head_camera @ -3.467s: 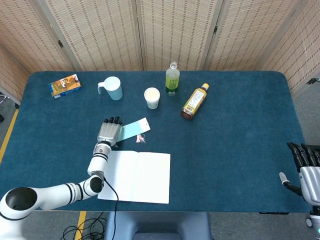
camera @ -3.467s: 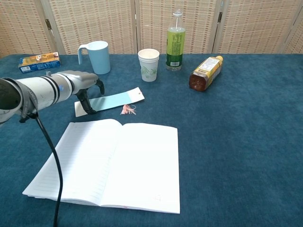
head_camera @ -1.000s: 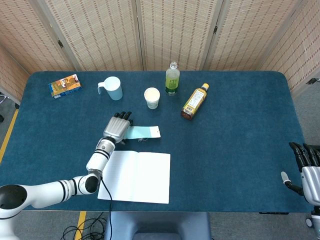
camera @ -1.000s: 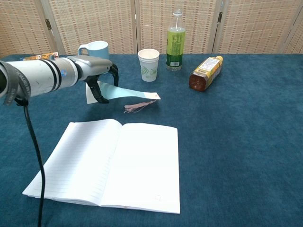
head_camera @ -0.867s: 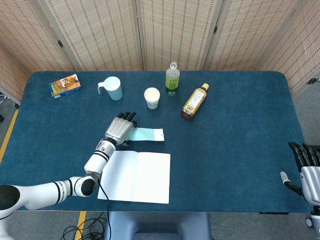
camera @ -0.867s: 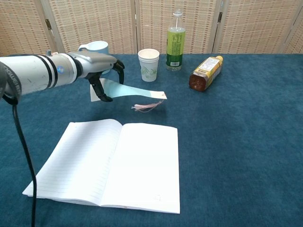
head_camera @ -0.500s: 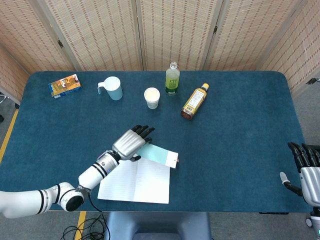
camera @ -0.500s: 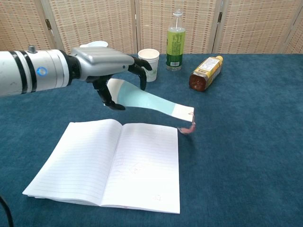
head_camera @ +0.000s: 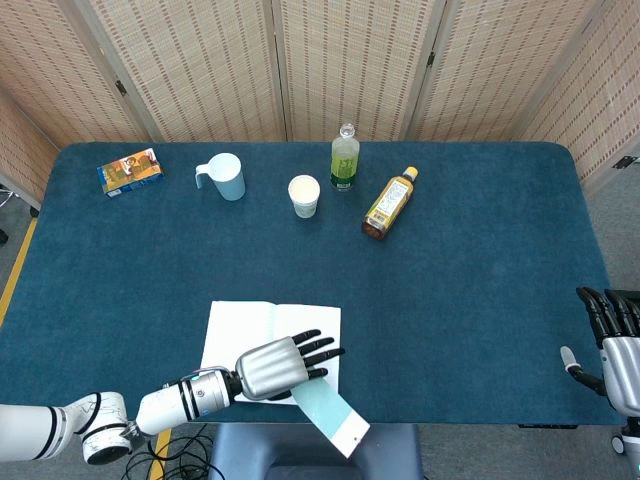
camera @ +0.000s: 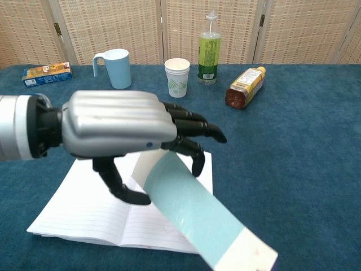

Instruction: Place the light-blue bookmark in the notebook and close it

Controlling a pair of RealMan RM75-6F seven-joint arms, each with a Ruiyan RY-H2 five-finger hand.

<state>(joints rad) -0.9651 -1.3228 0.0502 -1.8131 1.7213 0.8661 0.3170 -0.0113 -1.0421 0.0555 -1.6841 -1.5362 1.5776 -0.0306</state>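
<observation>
Left hand (camera: 115,124): raised above the near part of the desk (head_camera: 480,260), back upward, forearm entering from the left. Fingers (camera: 192,127) reach out to the right; thumb and fingers pinch the upper end of the light-blue bookmark (camera: 194,217).

Light-blue bookmark: in the left hand, clear of the desk, slanting down toward the near right. In the head view its white end (head_camera: 350,436) passes beyond the desk's near edge.

Notebook (camera: 84,206): open flat near the desk's front edge, lined pages up, directly under the left hand, which hides part of it.

Far row, left to right: snack box (head_camera: 130,171) at the far left; light-blue mug (head_camera: 226,176); paper cup (head_camera: 304,195); green bottle (head_camera: 345,157), upright; brown bottle (head_camera: 389,203), on its side. All well apart from the notebook.

Open room: broad bare desk to the right of the notebook and between it and the far row.

Right hand (head_camera: 612,335): off the desk's right edge, near corner, fingers pointing forward and holding nothing; only partly in frame, so the spread is uncertain.
</observation>
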